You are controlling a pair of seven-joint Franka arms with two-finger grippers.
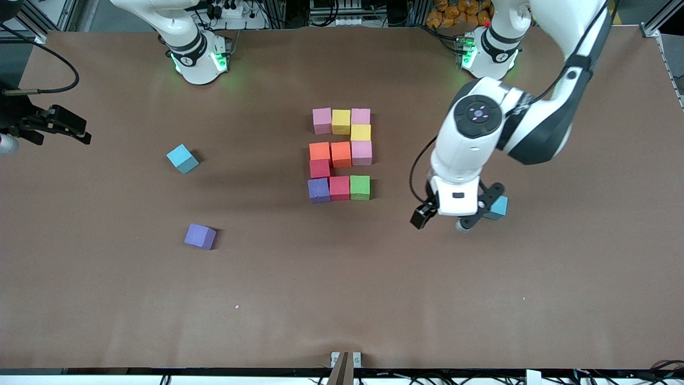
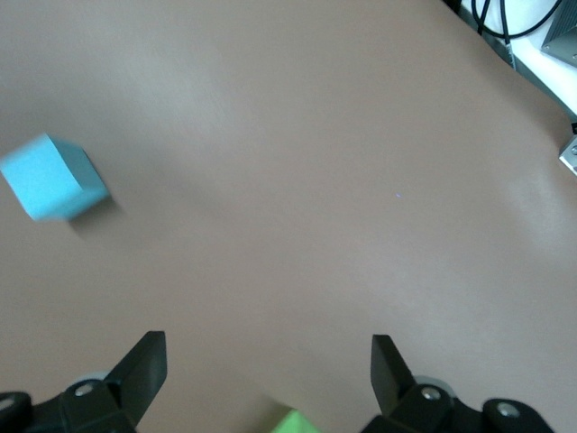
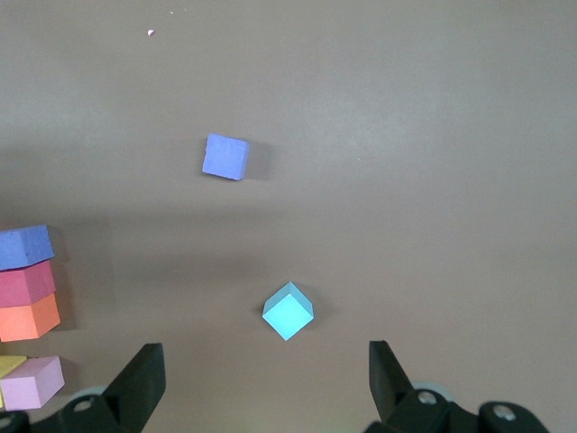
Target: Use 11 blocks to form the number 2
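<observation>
Number 2 (image 1: pixel 341 154) laid out mid-table as a blocky digit of matte foam blocks, three wide, five rows tall. Row farthest from the front camera: pink block (image 1: pixel 321 120), yellow block (image 1: pixel 341 121), second pink block (image 1: pixel 360 116), faces touching. Next row: one yellow cube (image 1: pixel 360 132) only, under the pink at the left arm's end. Middle row: orange block (image 1: pixel 319 151), second orange block (image 1: pixel 341 154), third pink block (image 1: pixel 362 152). Fourth row: single red block (image 1: pixel 320 168) at the right arm's end. Nearest row: purple block (image 1: pixel 318 190), second red block (image 1: pixel 339 187), green block (image 1: pixel 360 187). Edges mostly flush (purple corner cube sits slightly skewed; small gaps between some rows). Colours flat, no gloss, cubes of equal size. Three loose cubes well apart from the digit: light-blue cube (image 1: pixel 182 158) and a stray purple cube (image 1: pixel 200 236) toward the right arm's end of the table, another light-blue cube (image 1: pixel 498 207) toward the left arm's end. Left gripper (image 1: pixel 446 218) hanging over bare table between the digit and that light-blue cube, fingers spread apart, nothing between them. Right gripper (image 3: pixel 266 383) parked off at the table's edge, waiting, fingers likewise apart and holding nothing; in its wrist view, both loose cubes at that end plus one edge of the digit.
</observation>
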